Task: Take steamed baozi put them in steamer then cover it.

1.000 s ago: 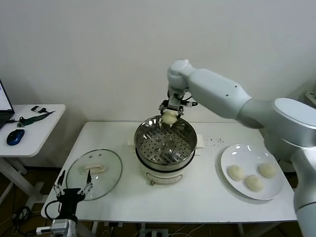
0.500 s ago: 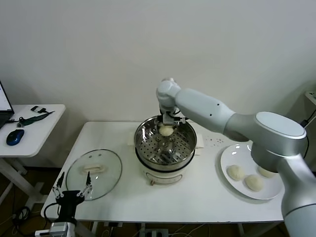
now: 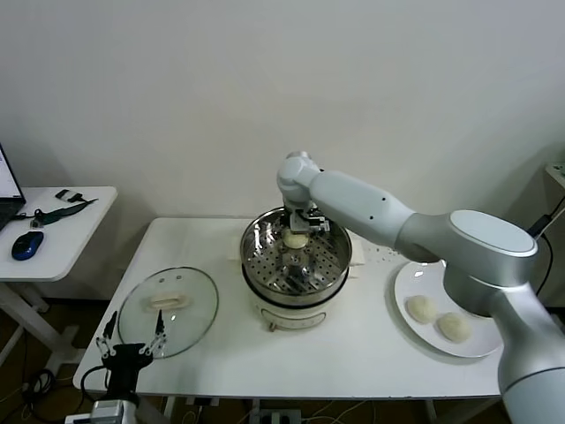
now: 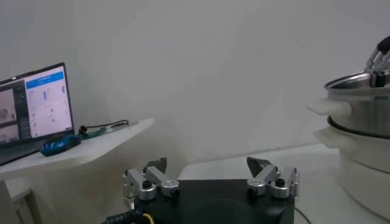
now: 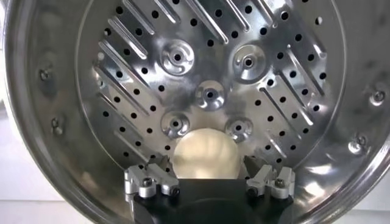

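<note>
The steamer (image 3: 297, 295) stands mid-table, uncovered; it also shows in the left wrist view (image 4: 364, 115). My right gripper (image 3: 297, 228) is down inside it, over the far side of the perforated tray (image 5: 122, 91). The right gripper (image 5: 204, 169) is open, and one baozi (image 5: 204, 152) rests on the tray between its fingers (image 5: 152, 169), also visible from the head (image 3: 295, 239). Three more baozi (image 3: 421, 308) (image 3: 454, 327) lie on the white plate (image 3: 408, 281) at the right; my arm hides one of them. The cover (image 3: 168, 300) lies flat at the table's front left. My left gripper (image 3: 131, 340) (image 4: 206, 167) is parked open above that corner.
A side table (image 3: 62, 230) at the far left holds a blue mouse (image 3: 27, 245) and a laptop (image 4: 33, 109). My right arm (image 3: 388, 216) stretches from the right over the plate to the pot. The wall stands close behind the table.
My right gripper has moved down from above the pot's far rim into the pot with the baozi, which now rests on the tray with the fingers apart. The left arm stayed still.
</note>
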